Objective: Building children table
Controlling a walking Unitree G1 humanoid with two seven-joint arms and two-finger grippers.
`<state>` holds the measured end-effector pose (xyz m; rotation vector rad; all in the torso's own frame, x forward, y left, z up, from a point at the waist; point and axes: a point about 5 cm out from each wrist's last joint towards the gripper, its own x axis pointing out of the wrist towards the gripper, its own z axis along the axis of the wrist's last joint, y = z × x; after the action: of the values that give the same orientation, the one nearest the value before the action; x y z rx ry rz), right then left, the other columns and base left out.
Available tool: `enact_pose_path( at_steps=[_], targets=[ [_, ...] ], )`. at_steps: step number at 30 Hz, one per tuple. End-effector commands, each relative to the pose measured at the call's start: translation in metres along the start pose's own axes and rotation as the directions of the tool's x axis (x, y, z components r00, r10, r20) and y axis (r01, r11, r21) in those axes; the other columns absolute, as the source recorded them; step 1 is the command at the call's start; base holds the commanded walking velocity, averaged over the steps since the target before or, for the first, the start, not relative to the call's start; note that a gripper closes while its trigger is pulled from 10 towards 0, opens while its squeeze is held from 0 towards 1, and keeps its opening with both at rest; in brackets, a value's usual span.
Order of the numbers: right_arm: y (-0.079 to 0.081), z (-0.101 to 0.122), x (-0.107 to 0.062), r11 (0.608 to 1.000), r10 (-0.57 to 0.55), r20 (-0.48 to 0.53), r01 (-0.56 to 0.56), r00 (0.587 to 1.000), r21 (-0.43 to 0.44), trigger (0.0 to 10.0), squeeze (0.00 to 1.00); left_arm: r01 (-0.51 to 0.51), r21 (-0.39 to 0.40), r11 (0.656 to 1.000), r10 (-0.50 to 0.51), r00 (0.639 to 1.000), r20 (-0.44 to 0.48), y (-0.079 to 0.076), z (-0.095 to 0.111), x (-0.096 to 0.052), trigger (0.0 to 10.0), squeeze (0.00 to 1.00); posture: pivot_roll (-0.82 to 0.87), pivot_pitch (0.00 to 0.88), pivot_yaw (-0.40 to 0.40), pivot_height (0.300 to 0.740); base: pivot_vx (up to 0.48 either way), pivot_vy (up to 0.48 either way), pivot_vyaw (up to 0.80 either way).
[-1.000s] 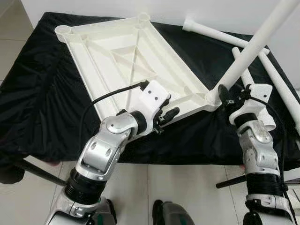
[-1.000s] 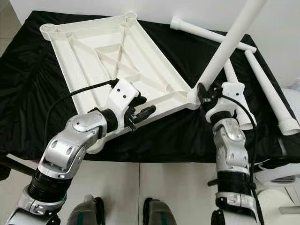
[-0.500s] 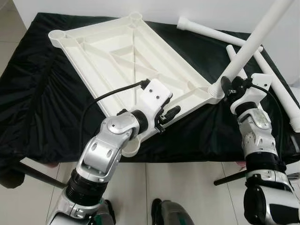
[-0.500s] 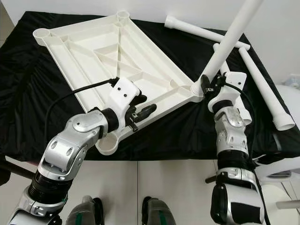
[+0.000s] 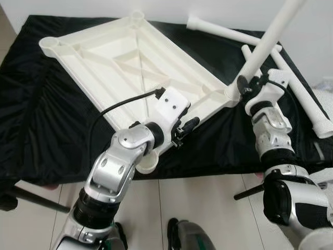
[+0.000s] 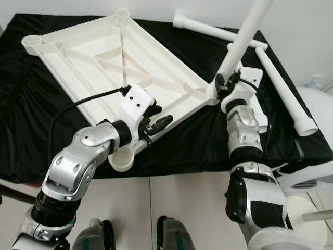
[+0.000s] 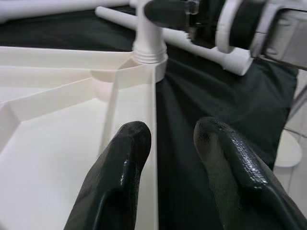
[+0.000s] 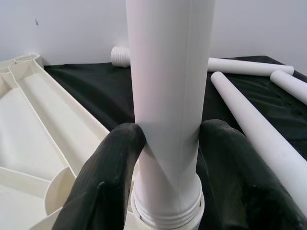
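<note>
The white tabletop (image 5: 119, 67) lies upside down, ribs up, on the black-clothed table (image 5: 47, 125). A white leg (image 5: 268, 41) stands tilted in its near right corner socket (image 5: 232, 94). My right gripper (image 5: 244, 87) is shut on this leg just above the socket; in the right wrist view both fingers press the leg (image 8: 168, 57). My left gripper (image 5: 187, 130) sits at the tabletop's near short rim. In the left wrist view its fingers (image 7: 127, 143) are open, one over the rim (image 7: 153, 110), the other over the cloth.
Three loose white legs lie at the back right: one across the rear (image 5: 229, 32), one along the right side (image 5: 304, 99), one behind my right wrist (image 6: 244, 67). The tabletop's near left corner socket (image 5: 147, 164) lies just inside the table's front edge. Tiled floor lies below.
The whole view has shifted. The tabletop has turned a little, and its near left socket now lies just inside the front edge. Both grippers keep their places on rim and leg.
</note>
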<state>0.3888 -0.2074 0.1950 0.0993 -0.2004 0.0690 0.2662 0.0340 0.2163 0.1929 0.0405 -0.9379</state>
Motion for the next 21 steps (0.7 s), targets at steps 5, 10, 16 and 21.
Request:
enact_pose_path(
  at_steps=[5,10,16,21],
  targets=[
    [0.041,-0.01,0.009,0.986,0.169,-0.056,-0.169,0.984,0.001,10.0,0.0,-0.074,-0.015,0.997,0.074,0.997,-0.008,0.002,0.0,-0.001,10.0,0.0,0.0,0.169,-0.041,0.74,0.0,0.0,0.0],
    [0.057,-0.004,0.02,0.984,0.176,-0.062,-0.176,0.982,-0.001,10.0,0.0,-0.069,-0.02,0.997,0.069,0.998,-0.008,0.001,0.001,0.0,10.0,0.0,-0.01,0.171,-0.034,0.74,0.0,0.0,0.0],
    [0.076,-0.003,0.024,0.972,0.234,-0.071,-0.236,0.97,-0.011,10.0,0.0,-0.067,-0.019,0.998,0.066,0.998,-0.009,0.001,0.001,0.0,10.0,0.0,-0.01,0.17,-0.033,0.74,0.0,0.0,0.0],
    [0.078,-0.004,0.023,0.973,0.229,-0.051,-0.229,0.972,-0.006,10.0,0.0,-0.071,-0.02,0.997,0.071,0.997,-0.009,0.001,0.002,0.0,10.0,0.0,0.0,0.171,-0.036,0.74,0.0,0.0,0.0]
  ],
)
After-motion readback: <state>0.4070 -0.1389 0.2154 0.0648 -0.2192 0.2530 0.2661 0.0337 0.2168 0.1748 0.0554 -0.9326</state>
